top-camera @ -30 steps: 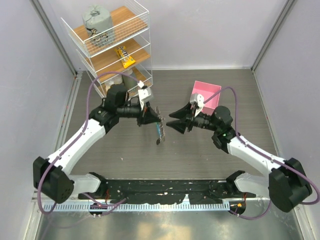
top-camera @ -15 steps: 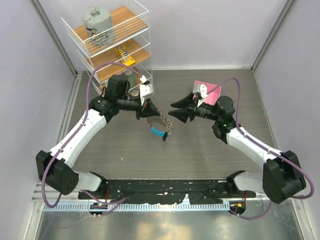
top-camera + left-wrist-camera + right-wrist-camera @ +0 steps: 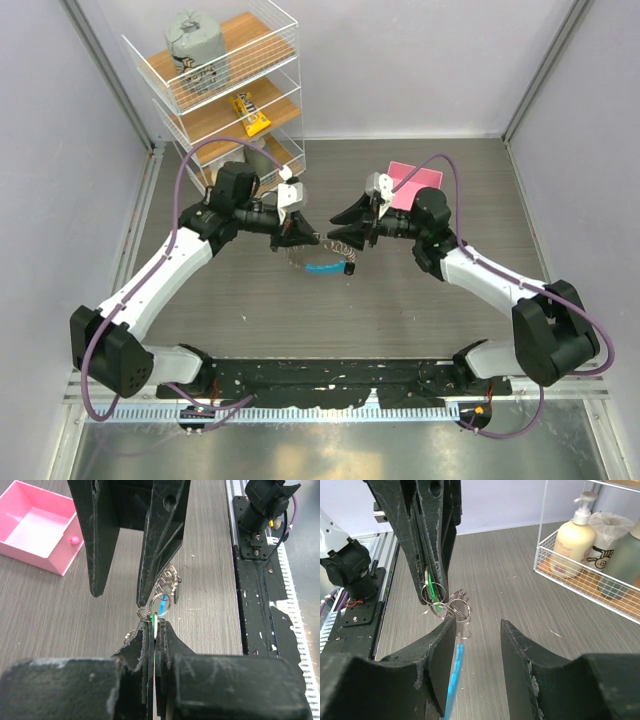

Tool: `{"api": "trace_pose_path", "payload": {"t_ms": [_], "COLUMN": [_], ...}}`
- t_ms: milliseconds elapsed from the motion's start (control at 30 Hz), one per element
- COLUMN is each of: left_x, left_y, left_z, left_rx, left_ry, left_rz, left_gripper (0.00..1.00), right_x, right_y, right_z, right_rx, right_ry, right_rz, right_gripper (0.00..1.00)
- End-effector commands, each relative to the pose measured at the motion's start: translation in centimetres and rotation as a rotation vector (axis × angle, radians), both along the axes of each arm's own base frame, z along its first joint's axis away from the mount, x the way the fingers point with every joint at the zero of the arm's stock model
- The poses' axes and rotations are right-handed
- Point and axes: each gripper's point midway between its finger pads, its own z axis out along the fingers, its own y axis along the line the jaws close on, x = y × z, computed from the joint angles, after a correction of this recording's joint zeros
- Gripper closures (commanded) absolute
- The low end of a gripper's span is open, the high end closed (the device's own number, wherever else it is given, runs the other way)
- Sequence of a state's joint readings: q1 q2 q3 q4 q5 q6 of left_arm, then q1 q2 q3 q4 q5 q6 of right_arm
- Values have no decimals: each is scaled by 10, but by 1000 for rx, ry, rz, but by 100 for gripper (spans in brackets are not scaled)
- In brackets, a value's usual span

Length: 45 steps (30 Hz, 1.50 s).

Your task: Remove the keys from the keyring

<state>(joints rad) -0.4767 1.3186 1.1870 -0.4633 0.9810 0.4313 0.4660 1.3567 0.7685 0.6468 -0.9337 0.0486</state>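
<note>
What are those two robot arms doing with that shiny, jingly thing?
They are trying to get a key off its keyring. The left gripper is pinching the green-headed key and holding it up above the table. The keyring, with its blue strip, dangles from the key. The right gripper is open right beside the rings and is not gripping anything yet. The key is not off the ring yet.

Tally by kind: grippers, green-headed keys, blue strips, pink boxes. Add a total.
grippers: 2 (left gripper, right gripper)
green-headed key: 1
blue strip: 1
pink box: 1
total: 5
</note>
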Motion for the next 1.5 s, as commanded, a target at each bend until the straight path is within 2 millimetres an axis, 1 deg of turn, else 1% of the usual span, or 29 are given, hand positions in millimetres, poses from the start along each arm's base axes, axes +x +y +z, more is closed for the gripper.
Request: {"api": "trace_pose_path", "payload": {"t_ms": [0, 33, 167, 300, 400, 533, 933, 1067, 1167, 1267, 1300, 1367, 1467], "left_x": [-12, -13, -12, -14, -15, -15, -17, -19, -21, -23, -24, -24, -25], "left_y": [-4, -4, -4, -5, -5, -5, -5, -5, -5, -5, -5, -4, -3], "left_z": [33, 33, 36, 41, 41, 42, 40, 42, 43, 46, 45, 48, 50], "left_rx": [-84, -85, -87, -96, -98, -100, -97, -102, -106, -112, -112, -113, -115], "left_ry": [-108, -109, -111, -112, -109, -109, -99, -99, -97, -104, -103, -114, -120], "left_rz": [-79, -80, -80, -86, -89, -90, -98, -108, -117, -122, -123, -120, -115], "left_gripper": [100, 100, 100, 100, 100, 100, 100, 100, 100, 100, 100, 100, 100], "right_x": [-12, -10, -17, -27, -32, -37, -42, -39, -42, -44, -45, -46, -46], "right_y": [9, 10, 18, 22, 25, 25, 21, 18, 19, 19, 19, 19, 20], "right_z": [11, 12, 1, 1, 2, 7, 23, 24, 26, 26, 26, 25, 22], "right_rx": [-6, -13, -46, -46, -45, -36, -6, -11, -8, -9, -9, -9, -14], "right_ry": [-88, -109, -93, -98, -109, -114, -143, -155, -164, -157, -157, -155, -146], "right_rz": [59, 60, 83, 118, 133, 151, 134, 104, 117, 128, 135, 142, 151], "right_gripper": [53, 53, 53, 55, 58, 62, 62, 62, 63, 66, 69, 69, 67]}}
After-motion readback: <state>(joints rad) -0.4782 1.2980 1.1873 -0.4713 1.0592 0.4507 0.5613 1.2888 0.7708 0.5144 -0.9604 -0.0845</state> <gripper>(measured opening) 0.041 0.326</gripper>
